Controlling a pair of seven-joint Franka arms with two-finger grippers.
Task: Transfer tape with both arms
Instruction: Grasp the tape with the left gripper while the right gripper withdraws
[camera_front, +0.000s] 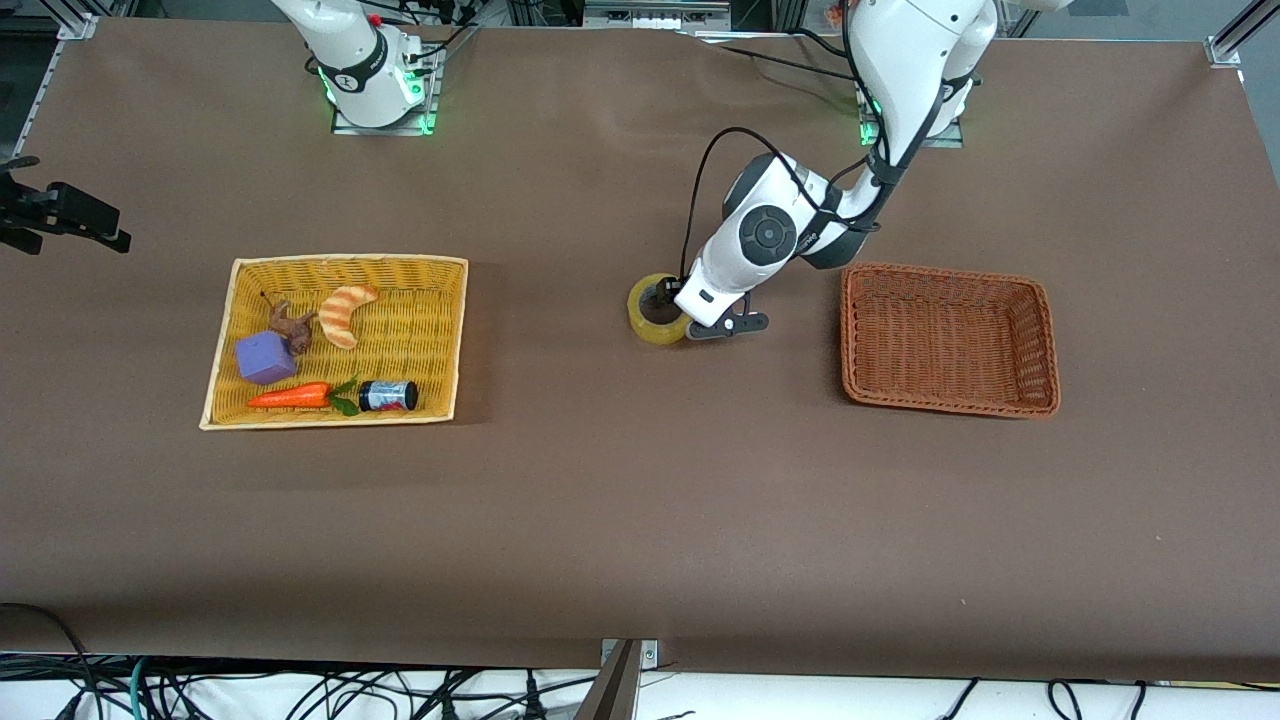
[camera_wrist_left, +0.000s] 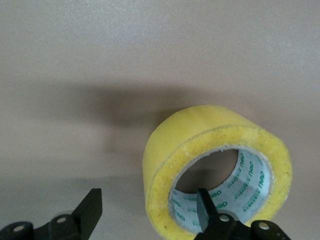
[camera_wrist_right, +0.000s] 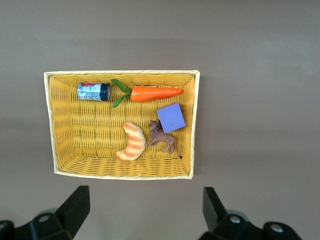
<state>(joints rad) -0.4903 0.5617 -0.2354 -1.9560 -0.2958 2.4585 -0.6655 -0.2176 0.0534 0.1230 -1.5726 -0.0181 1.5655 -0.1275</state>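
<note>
Though astride the glossy yellowish tape (camera_wrist_left: 200, 130) ring's wall, left pincer (camera_wrist_left: 148, 200) released; right pincer (camera_wrist_right: 145, 197) released, aloft at table (camera_front: 600, 520) edge.

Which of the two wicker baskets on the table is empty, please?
The brown basket toward the left arm's end of the table holds nothing. The yellow basket toward the right arm's end holds a toy carrot, croissant, purple block and more.

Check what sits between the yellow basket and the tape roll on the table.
Nothing: the front view shows only bare brown tabletop between the yellow basket and the tape roll. The left gripper is down at the roll.
</note>
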